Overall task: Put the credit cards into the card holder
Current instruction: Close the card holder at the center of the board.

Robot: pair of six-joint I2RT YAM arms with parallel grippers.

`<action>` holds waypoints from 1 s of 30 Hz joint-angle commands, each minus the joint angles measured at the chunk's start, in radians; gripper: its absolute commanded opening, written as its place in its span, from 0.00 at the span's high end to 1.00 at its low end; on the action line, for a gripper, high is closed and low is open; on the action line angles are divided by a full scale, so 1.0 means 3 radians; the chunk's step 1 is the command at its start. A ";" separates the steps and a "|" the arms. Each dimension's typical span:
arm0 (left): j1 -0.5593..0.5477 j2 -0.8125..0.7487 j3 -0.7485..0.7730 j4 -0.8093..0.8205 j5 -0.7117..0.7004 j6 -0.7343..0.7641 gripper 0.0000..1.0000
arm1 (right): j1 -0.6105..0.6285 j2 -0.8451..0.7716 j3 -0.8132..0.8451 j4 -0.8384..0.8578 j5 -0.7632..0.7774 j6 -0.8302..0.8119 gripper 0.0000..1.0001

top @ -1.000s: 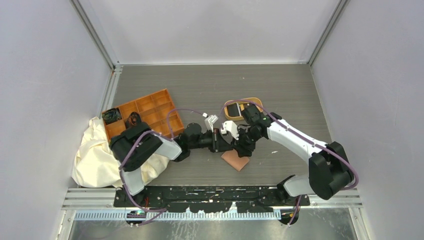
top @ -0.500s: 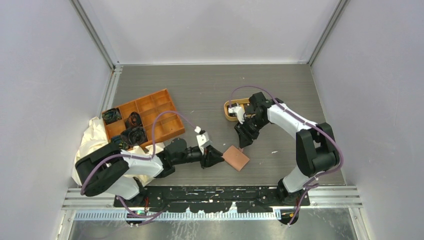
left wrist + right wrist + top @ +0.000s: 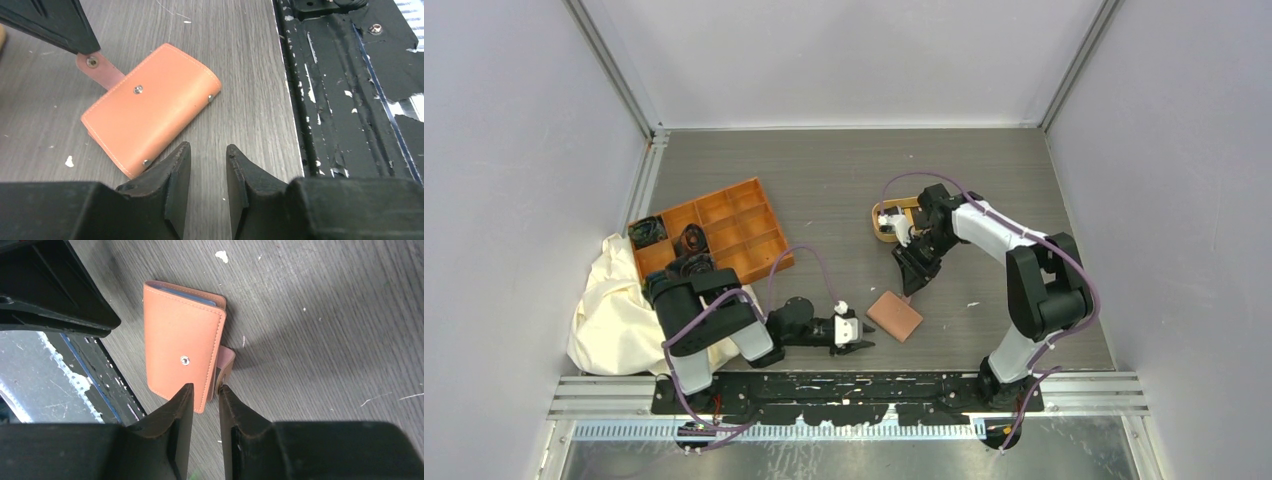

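- Presently the card holder (image 3: pixel 150 107) lies closed and flat on the worktop (image 3: pixel 824 180), near the front edge and between the two arms, its snap tab (image 3: pixel 100 72) sticking out unfastened on the side away from the bases
- A thin bluish edge shows at one open side of the card holder in the right wrist view
- Left arm is folded low, upper links doubled back over its base and the forearm stretched along the near edge towards the right
- Left end effector (image 3: pixel 207 167) sits level just above the worktop, pointing at the near corner of the card holder and just short of it; its fingers are slightly spread with nothing between them
- Right arm rises from its base, bends at a high elbow and reaches back and left, the wrist turned down over an oval tan-rimmed tray (image 3: pixel 882 232)
- Right end effector (image 3: pixel 202 400) points down at the tab end of the card holder; its fingers stand a little apart with a slit of worktop between them, and one fingertip touches the end of the snap tab
- An orange compartment tray (image 3: pixel 724 220) and a cream cloth (image 3: pixel 609 300) lie on the left, well apart from the card holder
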 commanded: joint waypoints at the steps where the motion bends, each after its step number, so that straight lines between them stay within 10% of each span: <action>1: -0.0005 0.0010 0.0093 0.0477 -0.0035 0.0240 0.66 | -0.0016 0.0041 0.0137 -0.0037 0.0004 0.0047 0.71; 30: -0.0146 0.0208 0.0474 -0.0111 -0.0412 0.0341 0.57 | 0.0038 -0.0394 -0.0089 0.0168 0.0022 -0.0183 0.96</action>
